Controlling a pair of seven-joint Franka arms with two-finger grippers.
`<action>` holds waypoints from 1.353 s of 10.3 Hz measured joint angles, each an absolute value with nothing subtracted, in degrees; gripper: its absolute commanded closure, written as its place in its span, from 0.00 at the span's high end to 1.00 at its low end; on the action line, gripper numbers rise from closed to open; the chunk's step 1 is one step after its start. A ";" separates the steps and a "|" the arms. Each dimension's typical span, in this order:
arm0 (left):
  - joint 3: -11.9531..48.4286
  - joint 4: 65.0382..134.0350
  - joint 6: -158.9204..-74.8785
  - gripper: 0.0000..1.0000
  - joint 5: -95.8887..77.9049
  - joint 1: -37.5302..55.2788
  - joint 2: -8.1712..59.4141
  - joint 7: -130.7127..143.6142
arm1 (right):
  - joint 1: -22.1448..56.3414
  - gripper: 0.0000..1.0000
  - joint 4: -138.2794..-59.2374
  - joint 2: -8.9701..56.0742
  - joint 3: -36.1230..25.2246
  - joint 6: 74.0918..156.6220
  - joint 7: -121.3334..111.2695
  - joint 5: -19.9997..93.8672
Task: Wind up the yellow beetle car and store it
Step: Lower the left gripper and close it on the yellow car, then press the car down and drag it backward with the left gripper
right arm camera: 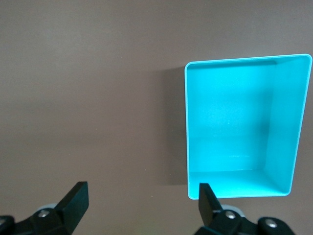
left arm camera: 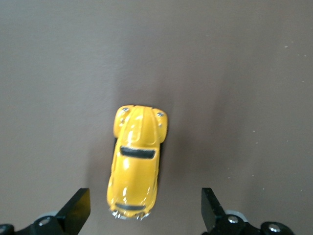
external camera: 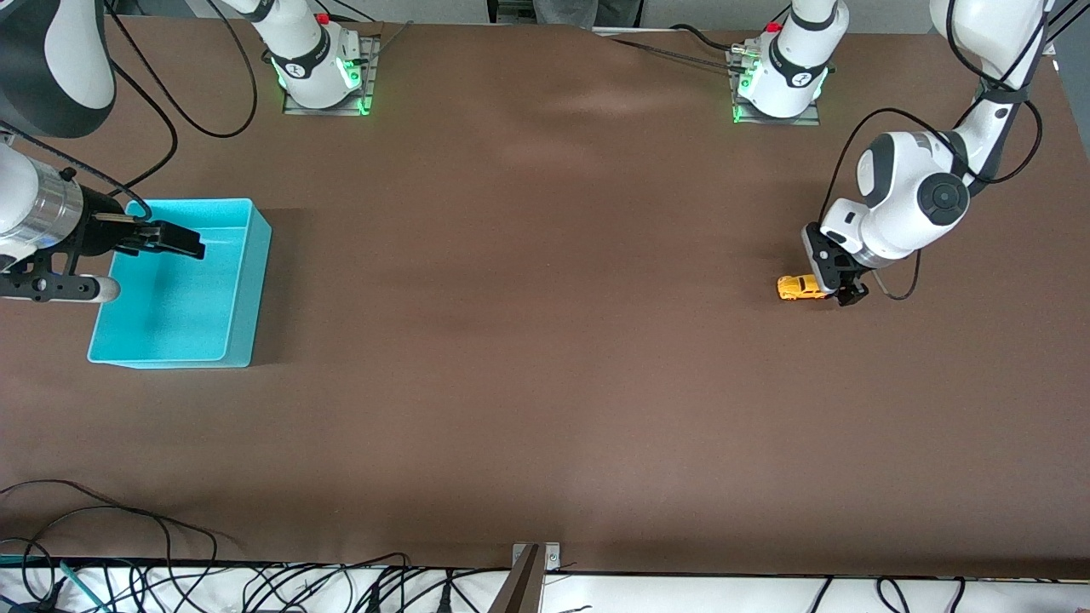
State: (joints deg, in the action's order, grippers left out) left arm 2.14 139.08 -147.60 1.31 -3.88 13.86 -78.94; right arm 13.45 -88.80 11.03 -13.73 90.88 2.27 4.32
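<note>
Yellow beetle car [external camera: 800, 288]: one item, on the bench [external camera: 545, 358] near the edge at the left arm's end, wheels down, not held.

We recorded the car standing on the brown bench surface with nothing else touching it. The left gripper [external camera: 847, 294] was low at the car's end, its fingers [left arm camera: 78, 208] spread apart on either side of that end and clear of the bodywork; in the left wrist view the car [left arm camera: 136, 164] lay lengthwise between and ahead of the two tips. We noted a turquoise bin [external camera: 247, 281] well apart from the car, near the edge at the right arm's end, with nothing visible inside it. The right gripper [external camera: 183, 243] waited over the bin, its fingers [right arm camera: 76, 198] also spread and holding nothing; in the right wrist view the bin [right arm camera: 188, 127] showed a bare floor.
</note>
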 measured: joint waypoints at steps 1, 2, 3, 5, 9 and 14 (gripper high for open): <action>2.35 139.07 -148.55 0.98 1.33 -3.04 15.02 -79.29 | 13.45 1.00 -88.83 11.03 -13.73 91.00 2.27 4.32; 2.35 139.02 -149.87 0.89 1.35 -2.18 16.07 -79.30 | 13.45 1.00 -88.91 11.04 -13.73 91.05 2.27 4.32; 2.36 138.96 -150.53 0.72 1.41 -1.83 16.74 -79.66 | 13.45 1.00 -88.98 11.04 -13.73 91.13 2.26 4.32; 2.35 138.36 -150.78 0.39 1.55 -1.83 17.05 -84.55 | 13.45 1.00 -89.05 11.04 -13.73 91.25 2.26 4.32; 2.34 136.71 -150.74 0.20 1.56 -1.79 17.03 -91.84 | 13.45 1.00 -89.06 11.04 -13.73 91.28 2.26 4.32; 2.34 136.71 -150.74 0.00 1.56 -1.75 17.05 -91.97 | 13.45 1.00 -89.09 11.04 -13.73 91.31 2.26 4.32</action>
